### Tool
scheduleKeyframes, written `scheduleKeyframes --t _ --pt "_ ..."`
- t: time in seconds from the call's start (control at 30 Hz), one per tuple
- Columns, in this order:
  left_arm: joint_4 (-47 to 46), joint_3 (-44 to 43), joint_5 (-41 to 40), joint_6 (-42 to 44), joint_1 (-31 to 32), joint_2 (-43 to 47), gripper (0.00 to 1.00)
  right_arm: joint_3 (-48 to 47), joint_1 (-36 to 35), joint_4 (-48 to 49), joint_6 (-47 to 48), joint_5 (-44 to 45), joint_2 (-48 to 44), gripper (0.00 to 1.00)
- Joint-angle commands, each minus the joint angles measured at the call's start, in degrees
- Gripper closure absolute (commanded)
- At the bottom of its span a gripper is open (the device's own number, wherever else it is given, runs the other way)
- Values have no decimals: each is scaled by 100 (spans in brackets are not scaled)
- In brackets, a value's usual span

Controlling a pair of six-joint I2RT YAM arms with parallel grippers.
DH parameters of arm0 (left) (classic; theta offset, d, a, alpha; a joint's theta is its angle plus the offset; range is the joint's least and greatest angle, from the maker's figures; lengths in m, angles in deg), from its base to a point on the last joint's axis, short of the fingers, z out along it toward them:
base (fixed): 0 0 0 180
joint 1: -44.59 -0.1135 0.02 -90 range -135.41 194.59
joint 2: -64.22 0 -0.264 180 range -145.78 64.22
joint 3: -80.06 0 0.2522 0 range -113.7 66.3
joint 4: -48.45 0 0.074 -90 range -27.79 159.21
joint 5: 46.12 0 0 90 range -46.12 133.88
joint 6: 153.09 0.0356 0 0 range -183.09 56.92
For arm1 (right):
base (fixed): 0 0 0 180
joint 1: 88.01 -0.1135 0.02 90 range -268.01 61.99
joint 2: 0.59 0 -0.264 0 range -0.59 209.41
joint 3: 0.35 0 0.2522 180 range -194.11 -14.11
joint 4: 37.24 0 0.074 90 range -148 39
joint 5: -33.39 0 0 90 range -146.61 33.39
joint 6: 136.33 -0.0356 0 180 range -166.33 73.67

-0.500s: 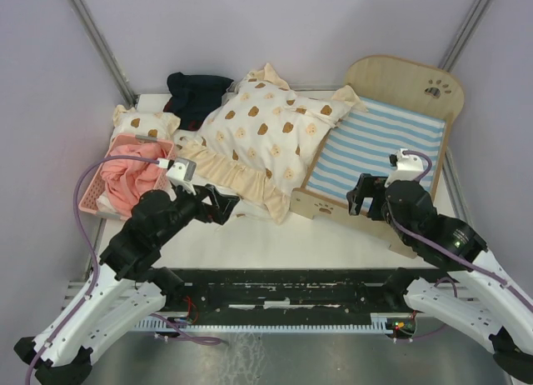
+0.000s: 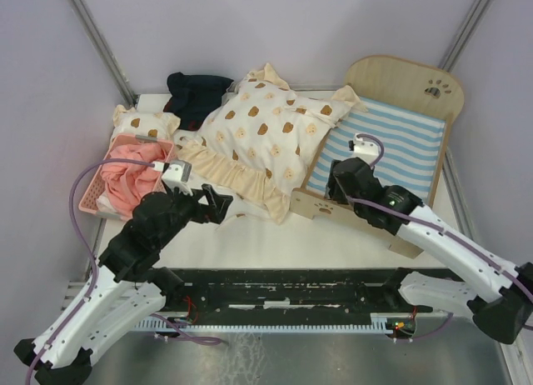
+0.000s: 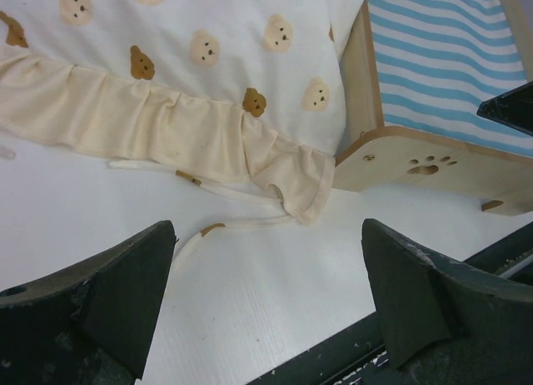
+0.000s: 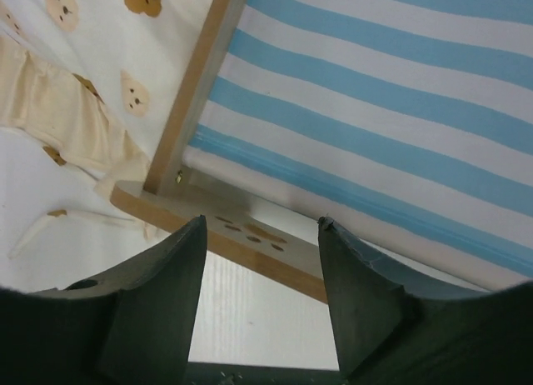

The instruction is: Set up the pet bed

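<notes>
The pet bed stands at the back right: arched plywood headboard (image 2: 408,81), blue-and-white striped mattress (image 2: 391,143), low footboard (image 2: 321,206) with a paw print. A cream bear-print quilt (image 2: 266,143) lies bunched to its left, overlapping the bed's left side. My right gripper (image 2: 337,178) hovers open over the mattress's near left corner; in the right wrist view its fingers (image 4: 261,227) straddle empty air above the footboard (image 4: 166,197) and mattress (image 4: 375,110). My left gripper (image 2: 218,203) is wide open above the bare table, near the quilt's frilled edge (image 3: 208,143). Nothing lies between its fingers (image 3: 268,235).
A pink basket (image 2: 96,193) holding pink cloth (image 2: 133,177) sits at the left. A small bear-print pillow (image 2: 146,122) and a dark cloth (image 2: 196,93) lie behind it. Thin quilt ties (image 3: 225,227) trail on the white table. A black rail (image 2: 291,285) marks the table's near edge.
My right arm has swung left and farther out, from beside the footboard to over the mattress's near left corner. The left gripper has shifted slightly left.
</notes>
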Motion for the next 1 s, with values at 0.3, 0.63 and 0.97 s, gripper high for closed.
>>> scheduleKeyframes --t 0.3,0.63,0.97 --pt "-9 165 -392 -101 23 637 0 -807 -17 1683 -759 1020 2074 46" --pt "-32 222 -410 -31 23 852 2 -1454 168 1753 -834 1018 3473 54" --pt "4 224 -713 33 16 699 3 -1360 160 1163 -346 551 3633 79"
